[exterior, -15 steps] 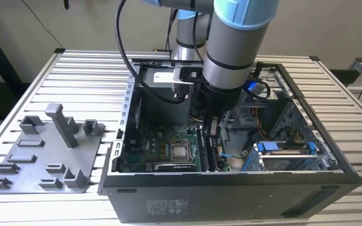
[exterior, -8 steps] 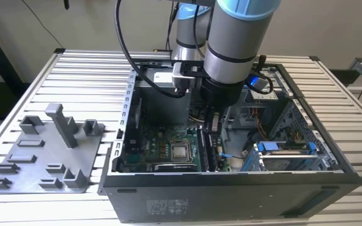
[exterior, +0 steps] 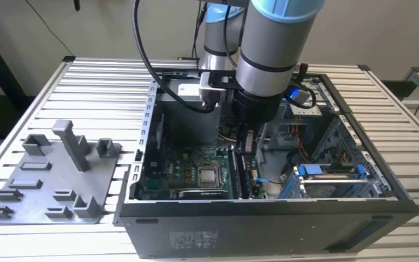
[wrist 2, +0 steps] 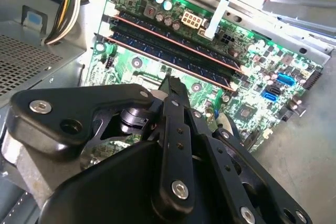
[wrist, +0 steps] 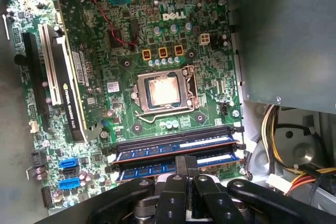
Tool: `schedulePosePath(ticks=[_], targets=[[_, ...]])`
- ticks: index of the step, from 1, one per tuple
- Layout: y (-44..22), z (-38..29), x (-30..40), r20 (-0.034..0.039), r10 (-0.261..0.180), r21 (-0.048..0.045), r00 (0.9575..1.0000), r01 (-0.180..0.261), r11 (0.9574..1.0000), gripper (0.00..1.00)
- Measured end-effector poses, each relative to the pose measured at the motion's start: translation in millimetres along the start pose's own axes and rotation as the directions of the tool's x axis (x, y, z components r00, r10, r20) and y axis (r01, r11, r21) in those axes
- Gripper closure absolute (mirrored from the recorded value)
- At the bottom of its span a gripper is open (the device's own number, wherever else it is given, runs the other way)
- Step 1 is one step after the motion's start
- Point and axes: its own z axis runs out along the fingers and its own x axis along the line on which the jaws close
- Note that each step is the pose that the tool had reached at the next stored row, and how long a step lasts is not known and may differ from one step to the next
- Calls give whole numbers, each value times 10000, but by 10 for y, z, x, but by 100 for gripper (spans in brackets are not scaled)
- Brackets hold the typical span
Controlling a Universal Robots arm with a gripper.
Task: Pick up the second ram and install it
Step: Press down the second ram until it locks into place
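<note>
Inside the open PC case, the gripper hangs low over the motherboard, its fingers drawn together directly above the nearer of 2 memory sticks standing in adjacent slots. The second ram — the stick just under the fingertips — appears already in its slot beside the first; the fingers do not pinch its top edge, but whether they press on it cannot be told. Judged from its look, the stick is light, stiff and thin — fragile at chips and contacts, best held by its long edges.
</note>
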Motion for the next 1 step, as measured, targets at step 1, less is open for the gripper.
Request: schedulePosePath(ticks=[1], targets=[[0, -1, 0, -1, 0, 0, 10000, 0, 10000, 89]])
